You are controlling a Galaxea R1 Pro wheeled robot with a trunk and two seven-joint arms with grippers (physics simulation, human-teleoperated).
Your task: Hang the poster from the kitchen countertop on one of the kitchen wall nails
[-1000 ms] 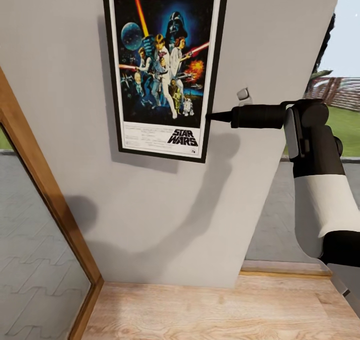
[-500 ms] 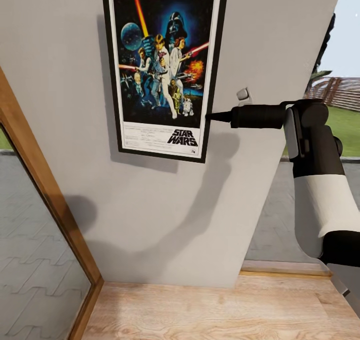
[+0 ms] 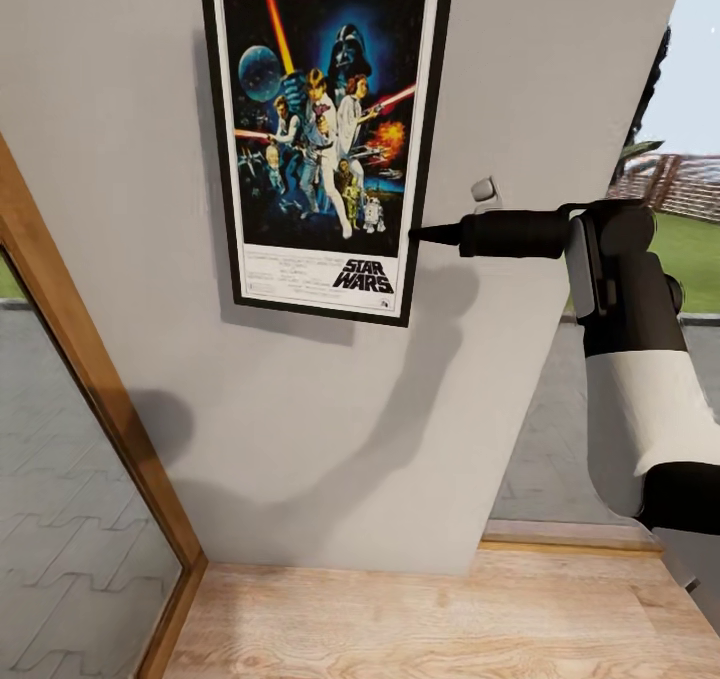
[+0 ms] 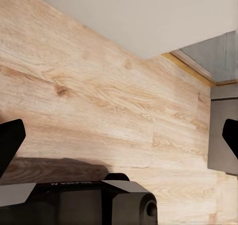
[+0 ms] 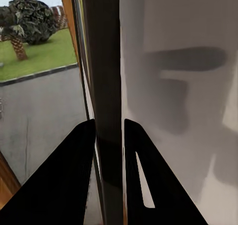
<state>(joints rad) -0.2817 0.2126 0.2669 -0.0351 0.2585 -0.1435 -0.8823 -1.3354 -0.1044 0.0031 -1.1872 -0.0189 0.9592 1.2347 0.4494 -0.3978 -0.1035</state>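
Head view, left to right, with the pale grey wall panel [image 3: 330,439] as landmark. A slanted brown wooden door frame [image 3: 90,359] borders the panel's left edge, glass behind it. High on the panel, held a little off it, is the upright rectangular Star Wars poster [image 3: 322,139] with thin black frame, white inner border and dark blue artwork. At the poster's lower right edge, the black right gripper [image 3: 418,235] meets the frame; its arm [image 3: 630,359], black then white, reaches in from the panel's right side and casts a shadow on the panel. A small pale grey fitting [image 3: 485,190] sits on the panel just above the arm.

Right wrist view: the two black fingers [image 5: 69,180] are clenched on the poster's dark edge [image 5: 106,86].

Left wrist view: the left gripper [image 4: 119,140] has its fingers [image 4: 9,140] spread wide apart, released, above the light wooden floor [image 4: 99,96] at the panel's foot.
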